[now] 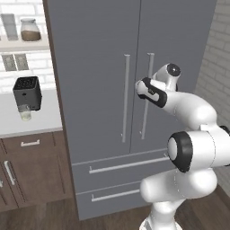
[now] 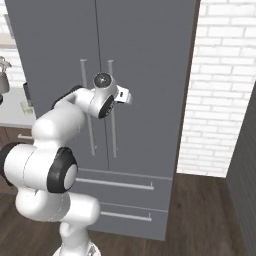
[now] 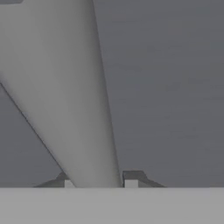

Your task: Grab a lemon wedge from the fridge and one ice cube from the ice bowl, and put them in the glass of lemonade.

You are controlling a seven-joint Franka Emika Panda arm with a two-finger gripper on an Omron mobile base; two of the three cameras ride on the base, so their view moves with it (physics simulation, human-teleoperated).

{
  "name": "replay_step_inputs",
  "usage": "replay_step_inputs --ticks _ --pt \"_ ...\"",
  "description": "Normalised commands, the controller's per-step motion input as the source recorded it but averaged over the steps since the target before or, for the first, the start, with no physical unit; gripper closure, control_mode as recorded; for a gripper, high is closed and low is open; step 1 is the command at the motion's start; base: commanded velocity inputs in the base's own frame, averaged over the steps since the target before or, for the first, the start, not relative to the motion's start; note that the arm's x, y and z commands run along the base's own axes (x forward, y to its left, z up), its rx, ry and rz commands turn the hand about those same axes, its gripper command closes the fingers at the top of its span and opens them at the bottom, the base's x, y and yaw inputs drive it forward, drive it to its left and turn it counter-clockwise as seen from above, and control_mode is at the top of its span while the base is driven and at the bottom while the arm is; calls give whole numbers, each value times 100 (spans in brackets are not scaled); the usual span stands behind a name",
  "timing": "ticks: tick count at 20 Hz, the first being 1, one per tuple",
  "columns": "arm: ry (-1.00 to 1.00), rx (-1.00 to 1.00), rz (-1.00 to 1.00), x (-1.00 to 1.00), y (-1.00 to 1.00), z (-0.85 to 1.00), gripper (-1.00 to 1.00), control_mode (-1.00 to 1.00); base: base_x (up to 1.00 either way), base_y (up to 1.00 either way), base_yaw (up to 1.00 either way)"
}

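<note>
The grey two-door fridge [image 1: 99,45] [image 2: 150,50] stands with both doors closed, so the lemon wedge is hidden. My gripper [image 3: 98,181] is at the upper part of the right door's long silver handle [image 1: 146,112] [image 2: 113,135] [image 3: 74,96]. In the hand view the handle fills the gap between the two fingertips [image 3: 131,179], which press against its sides. The white hand [image 1: 167,74] [image 2: 107,95] reaches in from the arm to that handle. The glass of lemonade [image 1: 25,113] stands on the counter in front of the toaster. The ice bowl is out of view.
A black toaster [image 1: 28,92] sits on the pale counter [image 1: 45,121] left of the fridge, above brown wooden cabinets [image 1: 31,166]. A shelf with jars [image 1: 29,30] hangs above. A white brick wall [image 2: 220,100] flanks the fridge's right side. Two drawers [image 1: 121,166] lie below the doors.
</note>
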Motion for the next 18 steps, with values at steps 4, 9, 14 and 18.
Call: replay_step_inputs --ticks 4,9,14,18 --pt "0 0 -5 -2 -21 4 100 -100 0 0 0" --pt "-4 0 -15 -30 -72 0 100 -100 0 0 0" --pt "-4 7 -17 -56 -99 0 100 -100 0 0 0" --pt "-1 14 -16 -89 -100 3 100 -100 0 0 0"
